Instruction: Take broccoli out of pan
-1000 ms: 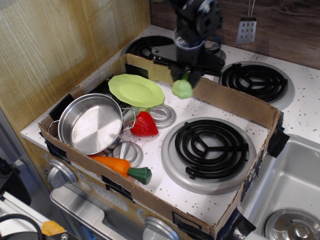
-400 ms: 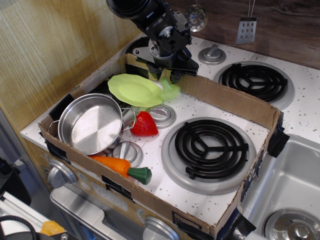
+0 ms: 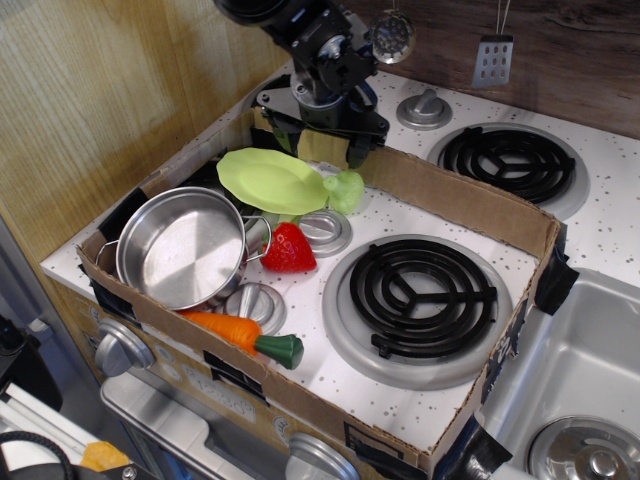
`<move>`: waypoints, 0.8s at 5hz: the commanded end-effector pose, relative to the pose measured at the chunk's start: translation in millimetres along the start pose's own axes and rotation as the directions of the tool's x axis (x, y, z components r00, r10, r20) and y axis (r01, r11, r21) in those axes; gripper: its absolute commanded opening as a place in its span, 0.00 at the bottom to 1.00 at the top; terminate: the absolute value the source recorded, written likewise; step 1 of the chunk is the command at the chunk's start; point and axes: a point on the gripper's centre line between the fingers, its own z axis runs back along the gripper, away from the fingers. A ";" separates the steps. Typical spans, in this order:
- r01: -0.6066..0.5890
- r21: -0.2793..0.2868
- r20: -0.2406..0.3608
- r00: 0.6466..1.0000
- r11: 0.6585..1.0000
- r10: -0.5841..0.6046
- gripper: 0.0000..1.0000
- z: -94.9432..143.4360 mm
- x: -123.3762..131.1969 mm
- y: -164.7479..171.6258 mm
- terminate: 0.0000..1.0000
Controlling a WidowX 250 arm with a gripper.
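Note:
The broccoli [image 3: 346, 190], a small lumpy pale-green toy, lies on the white stove top against the right edge of the lime-green plate [image 3: 268, 180]. It is outside the pan [image 3: 183, 247], a shiny steel pot at the left of the cardboard box, which holds nothing. My gripper [image 3: 320, 143] hangs just above and behind the broccoli, near the box's back wall. Its dark fingers [image 3: 358, 152] are spread apart and hold nothing.
A red strawberry [image 3: 288, 250] lies between pan and burner. A carrot [image 3: 238, 331] lies by the front cardboard wall [image 3: 300, 400]. A black coil burner [image 3: 420, 290] fills the box's right half. Silver knobs [image 3: 325, 230] sit nearby. A sink [image 3: 575, 400] is at the far right.
The gripper carried the broccoli left and down from the box's back wall to the plate's edge. It has now opened and lifted slightly, leaving the broccoli on the stove top.

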 end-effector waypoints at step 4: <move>0.035 0.001 -0.017 0.999 0.999 -0.035 1.00 80.5 30.7 -10.6 1.00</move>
